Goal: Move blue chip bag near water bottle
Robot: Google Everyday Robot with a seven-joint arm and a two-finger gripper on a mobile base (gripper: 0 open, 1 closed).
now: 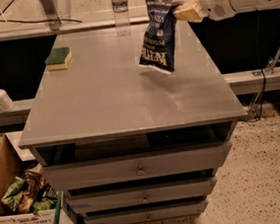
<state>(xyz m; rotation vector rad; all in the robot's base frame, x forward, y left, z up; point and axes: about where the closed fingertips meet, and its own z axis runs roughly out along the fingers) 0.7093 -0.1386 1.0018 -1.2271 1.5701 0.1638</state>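
Note:
The blue chip bag [156, 35] hangs in the air above the far right part of the grey table [109, 102], held by its top corner. My gripper [183, 9] is shut on that top corner, with the white arm reaching in from the upper right. The water bottle [119, 8] stands upright at the table's far edge, a little left of the bag and beyond it.
A green and yellow sponge [58, 58] lies on the far left of the table. A white pump dispenser [0, 95] stands on a low ledge to the left. A cardboard box of snack bags [23, 198] sits on the floor at lower left. Drawers [138, 169] are under the tabletop.

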